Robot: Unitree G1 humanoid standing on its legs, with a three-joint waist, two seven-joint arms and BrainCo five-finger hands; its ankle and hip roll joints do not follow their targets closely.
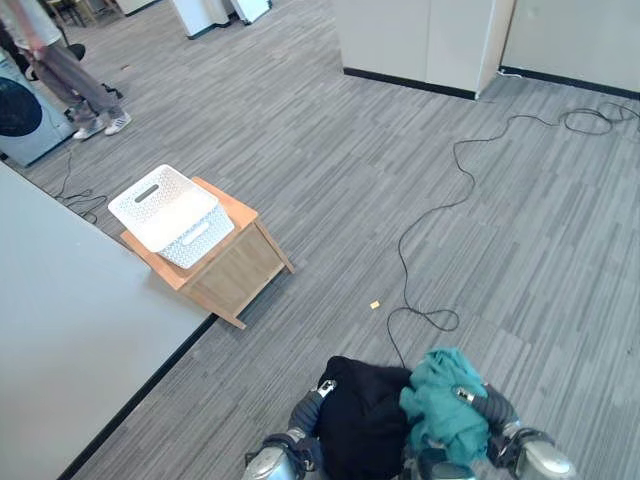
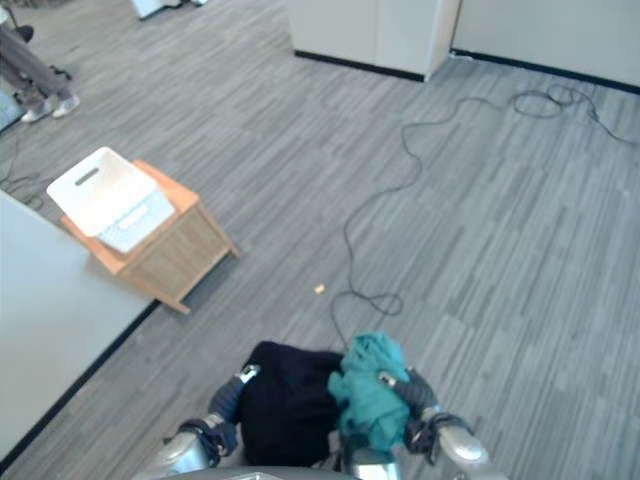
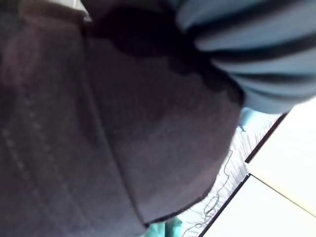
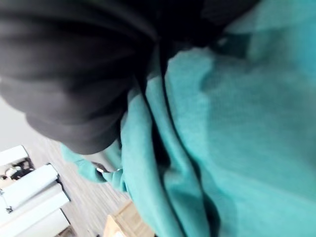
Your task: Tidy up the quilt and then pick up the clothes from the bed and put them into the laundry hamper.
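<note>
A black garment and a teal garment are bunched together close in front of me, low in the eye views. My left hand grips the black cloth from the left. My right hand grips the teal cloth from the right. Cloth leaves both wrist covers in view. The white slotted laundry hamper stands apart, ahead and to the left, on a low wooden table.
A pale wall panel fills the left side, its edge running beside the table. A person stands at the far left by a washing machine. White cabinets line the back. Grey floor lies between me and the hamper.
</note>
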